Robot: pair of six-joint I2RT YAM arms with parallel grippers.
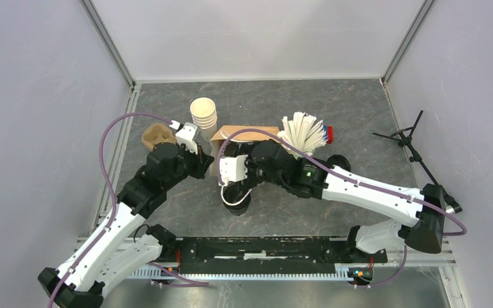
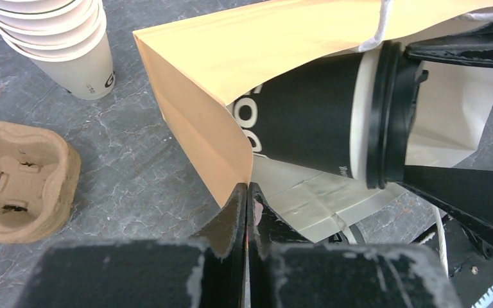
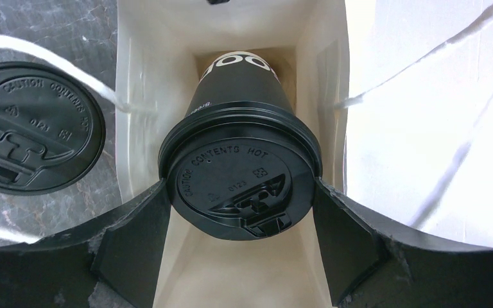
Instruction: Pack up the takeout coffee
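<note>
A brown paper bag [image 2: 199, 83] lies with its mouth open, white inside [image 3: 231, 276]. My left gripper [image 2: 248, 189] is shut on the edge of the bag's mouth. My right gripper [image 3: 239, 192] is shut on a takeout coffee cup [image 3: 241, 186], one finger on each side of its black lid. That cup has a dark body with white lettering [image 2: 308, 109] and sits partway inside the bag. A second lidded takeout coffee cup [image 3: 35, 128] stands on the table just in front of the bag, seen from above as a dark lid [image 1: 237, 200].
A stack of lidless cream cups [image 1: 203, 114] and a brown pulp cup carrier [image 1: 157, 136] sit left of the bag. A bunch of white sticks [image 1: 303, 131] stands behind my right arm. A black stand [image 1: 411, 138] is at the right wall.
</note>
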